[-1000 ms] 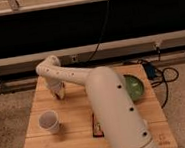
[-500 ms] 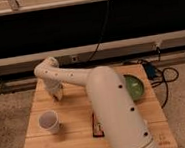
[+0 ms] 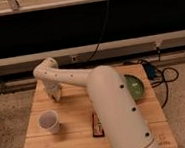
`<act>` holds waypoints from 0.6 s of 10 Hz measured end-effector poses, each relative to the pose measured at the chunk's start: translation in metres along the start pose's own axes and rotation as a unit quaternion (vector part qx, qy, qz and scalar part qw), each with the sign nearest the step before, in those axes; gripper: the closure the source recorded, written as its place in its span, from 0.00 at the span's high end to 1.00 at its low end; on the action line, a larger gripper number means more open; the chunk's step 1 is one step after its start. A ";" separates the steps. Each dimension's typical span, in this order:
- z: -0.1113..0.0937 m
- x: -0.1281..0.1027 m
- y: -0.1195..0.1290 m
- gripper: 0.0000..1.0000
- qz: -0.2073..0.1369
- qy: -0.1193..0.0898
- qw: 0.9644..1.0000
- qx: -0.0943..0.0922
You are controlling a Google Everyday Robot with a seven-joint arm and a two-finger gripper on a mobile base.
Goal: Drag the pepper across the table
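My white arm reaches from the lower right across the light wooden table (image 3: pixel 74 105) to its far left part. My gripper (image 3: pixel 56 97) points down there, close to the tabletop, behind the white cup (image 3: pixel 49 121). The small dark red pepper does not show; it is hidden from this view. A flat black-and-red bar (image 3: pixel 96 126) lies beside my arm near the table's middle front.
A green bowl (image 3: pixel 135 85) sits at the table's right edge, partly behind my arm. Dark cables (image 3: pixel 162 78) lie on the floor to the right. A dark wall with rails runs behind the table.
The gripper has shifted slightly toward the front of the table. The cup, bar and bowl have not moved.
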 end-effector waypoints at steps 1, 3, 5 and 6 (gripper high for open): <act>0.000 -0.001 -0.002 0.00 -0.001 0.000 1.000 0.001; -0.001 -0.002 -0.003 0.00 0.000 -0.001 1.000 0.004; -0.002 -0.003 -0.006 0.00 0.000 -0.001 1.000 0.006; -0.001 -0.004 -0.007 0.00 -0.001 -0.002 1.000 0.006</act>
